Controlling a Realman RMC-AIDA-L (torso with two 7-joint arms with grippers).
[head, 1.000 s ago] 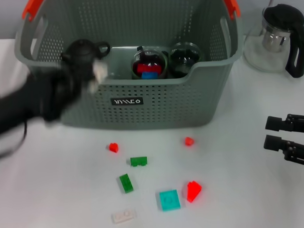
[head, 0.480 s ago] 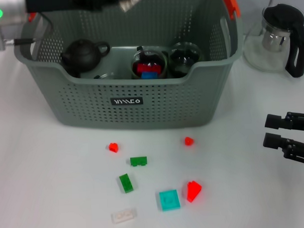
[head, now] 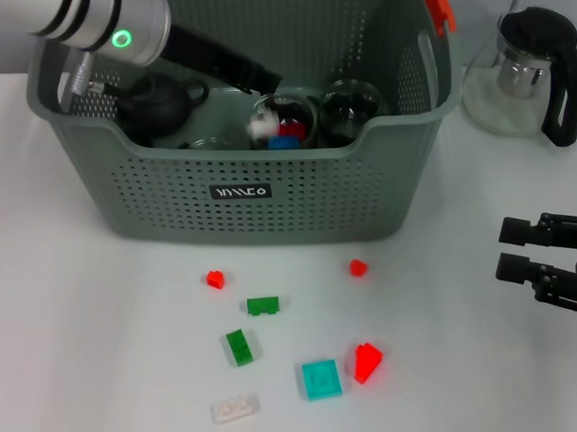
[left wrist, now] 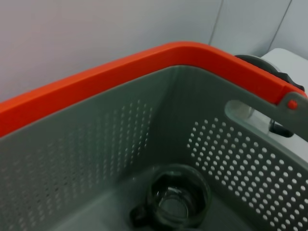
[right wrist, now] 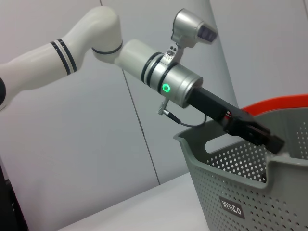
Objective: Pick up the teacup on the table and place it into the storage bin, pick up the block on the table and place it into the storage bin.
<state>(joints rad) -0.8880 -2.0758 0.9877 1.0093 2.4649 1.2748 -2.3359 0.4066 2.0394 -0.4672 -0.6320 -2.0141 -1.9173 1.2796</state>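
While its arm reaches in over the rim from the left, the left hand point(head: 253, 76) sits low inside the storage bin point(head: 269, 193), just above a glass teacup point(head: 287, 121) that holds red and blue blocks; something small and white shows at its tip, but whether it is clenched or released cannot be told. Beneath that arm, a dark teapot point(head: 158, 104) stands in the bin's left part. A second glass teacup point(head: 350, 110) stands beside the first, towards the right wall, and the left wrist view shows it from above point(left wrist: 175, 202), empty, under the orange-red handle point(left wrist: 144, 72).

On the white desk point(head: 85, 356) in front of the bin lie loose blocks: a small red one point(head: 215, 278), two green ones point(head: 263, 305) point(head: 240, 347), a pale flat one point(head: 235, 408), a teal square point(head: 323, 379), a larger red wedge point(head: 368, 362) and another small red piece point(head: 358, 267).

Right of the bin stands a glass pitcher point(head: 525, 75) with a black lid and handle. Near the desk's right edge the right hand point(head: 517, 249) hangs with its fingers parted, holding nothing.
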